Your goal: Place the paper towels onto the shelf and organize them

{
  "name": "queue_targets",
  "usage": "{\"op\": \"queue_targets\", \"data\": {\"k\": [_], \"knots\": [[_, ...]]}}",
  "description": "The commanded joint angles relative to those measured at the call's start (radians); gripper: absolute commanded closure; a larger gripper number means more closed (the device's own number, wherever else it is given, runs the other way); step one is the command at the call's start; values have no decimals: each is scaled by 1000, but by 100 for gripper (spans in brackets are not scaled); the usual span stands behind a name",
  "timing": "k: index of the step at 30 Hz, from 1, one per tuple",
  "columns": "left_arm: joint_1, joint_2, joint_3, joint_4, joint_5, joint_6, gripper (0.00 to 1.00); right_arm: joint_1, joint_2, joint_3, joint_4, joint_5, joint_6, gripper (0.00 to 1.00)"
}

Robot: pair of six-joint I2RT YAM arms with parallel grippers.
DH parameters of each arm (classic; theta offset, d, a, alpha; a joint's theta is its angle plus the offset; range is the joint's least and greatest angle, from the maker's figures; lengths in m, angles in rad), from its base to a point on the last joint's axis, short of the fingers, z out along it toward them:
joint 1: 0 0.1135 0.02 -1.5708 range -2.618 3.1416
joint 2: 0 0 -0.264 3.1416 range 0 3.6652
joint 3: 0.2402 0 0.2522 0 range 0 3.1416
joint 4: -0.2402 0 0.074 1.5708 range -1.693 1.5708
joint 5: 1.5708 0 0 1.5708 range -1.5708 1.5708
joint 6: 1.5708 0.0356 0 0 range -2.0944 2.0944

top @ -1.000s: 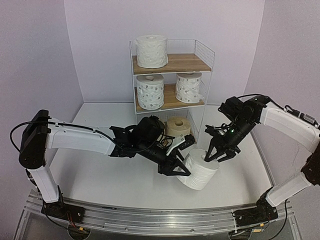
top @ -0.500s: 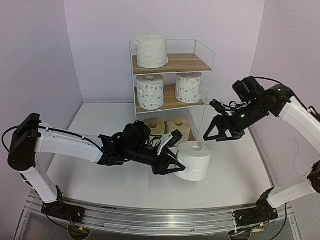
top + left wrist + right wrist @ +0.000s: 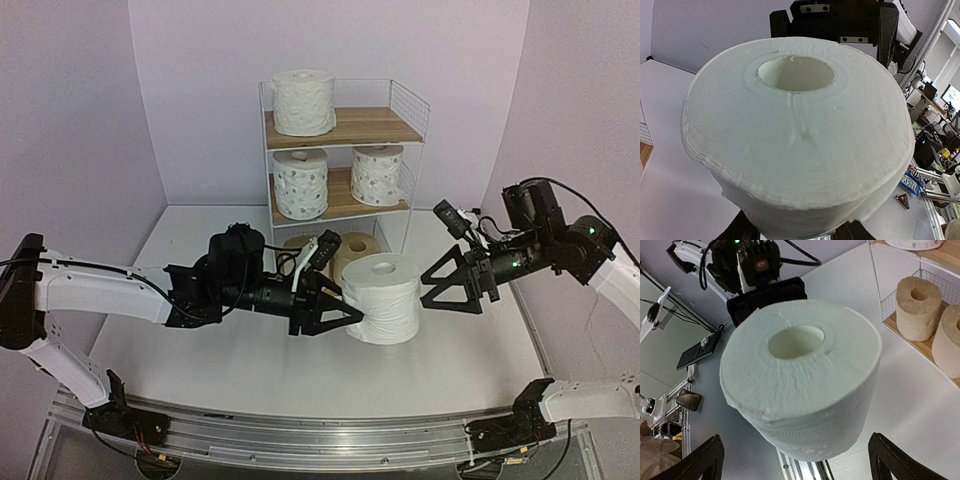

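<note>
Step in hand: the last plain white roll (image 3: 382, 300) stands upright before the shelf (image 3: 415, 118). Its lower flank sits clamped in the left gripper (image 3: 345, 308); the right gripper (image 3: 432, 289) gapes wide, empty, just beside it. Shelf holds one embossed roll (image 3: 303, 100) on top, two dotted rolls (image 3: 300, 182) mid-tier, two beige rolls (image 3: 352, 250) at bottom. Next, we judge, a lift onto the free right half of the top board (image 3: 375, 125).
</note>
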Motion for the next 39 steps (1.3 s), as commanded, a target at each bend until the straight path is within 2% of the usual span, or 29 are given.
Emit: {"op": "queue_targets", "data": {"k": [1, 11, 16, 19, 23, 24, 25, 28, 29, 30, 36, 39], "knots": [[1, -28, 76, 73, 67, -10, 80, 4, 45, 25, 125, -91, -89, 3], [1, -8, 114, 89, 66, -55, 80, 11, 91, 33, 207, -161, -96, 6], [1, 18, 153, 73, 53, -62, 79, 30, 106, 34, 220, -159, -93, 13], [2, 27, 169, 77, 41, -69, 78, 32, 115, 35, 218, -151, -91, 26], [1, 30, 184, 71, 14, -65, 74, 33, 124, 47, 218, -202, -80, 54], [1, 28, 187, 63, -2, -62, 70, 33, 124, 51, 218, -210, -75, 59], [2, 24, 189, 54, -15, -59, 61, 33, 122, 55, 218, -206, -67, 62], [1, 6, 186, 28, -62, -47, 17, 33, 110, 65, 220, -133, -27, 65], [1, -3, 184, 11, -86, -42, 7, 33, 104, 72, 221, -88, -11, 68], [1, -12, 181, -11, -110, -35, 1, 33, 100, 81, 221, -36, 5, 69], [1, -135, 119, -153, -416, -19, 0, 33, 68, 178, 229, 228, 136, 74], [1, -219, 73, -221, -579, -36, 0, 33, 68, 236, 235, 443, 193, 80]]}}
